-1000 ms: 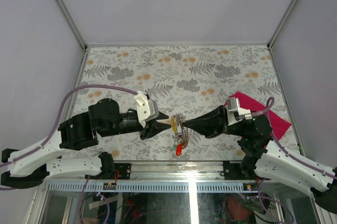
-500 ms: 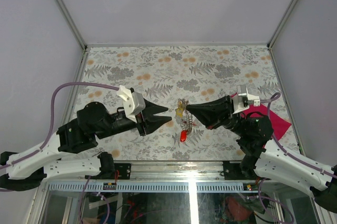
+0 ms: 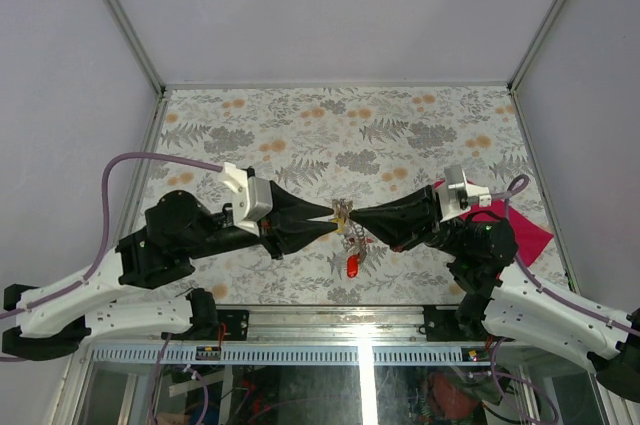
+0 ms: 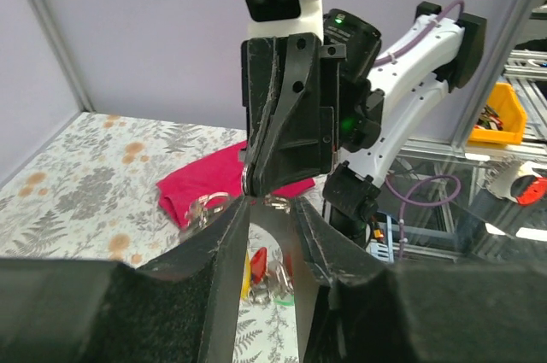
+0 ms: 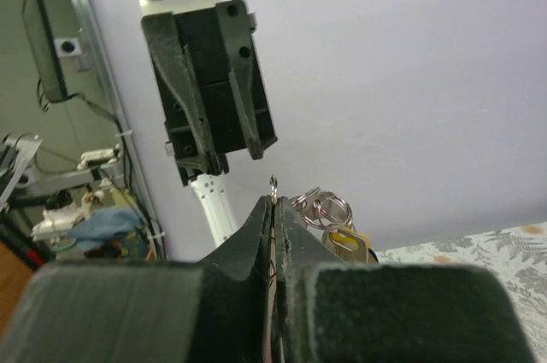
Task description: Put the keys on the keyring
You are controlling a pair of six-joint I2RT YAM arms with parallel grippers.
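Silvery and thin, the keyring (image 5: 273, 184) is clamped between the shut jaws of the right gripper (image 3: 353, 221), held above the near middle of the table (image 3: 250, 125) with the keys (image 3: 352, 265) dangling beneath. The left gripper (image 4: 270, 209) meets it tip to tip, jaws slightly apart, nothing visibly between them. It should probably line up squarely on one piece before closing, so the ring does not twist.

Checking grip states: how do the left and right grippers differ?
The left gripper has parted jaws holding nothing; the right gripper is shut on the keyring. The left gripper reaches from the left side, the right gripper from the right. Both point tip to tip, keys dangling below.
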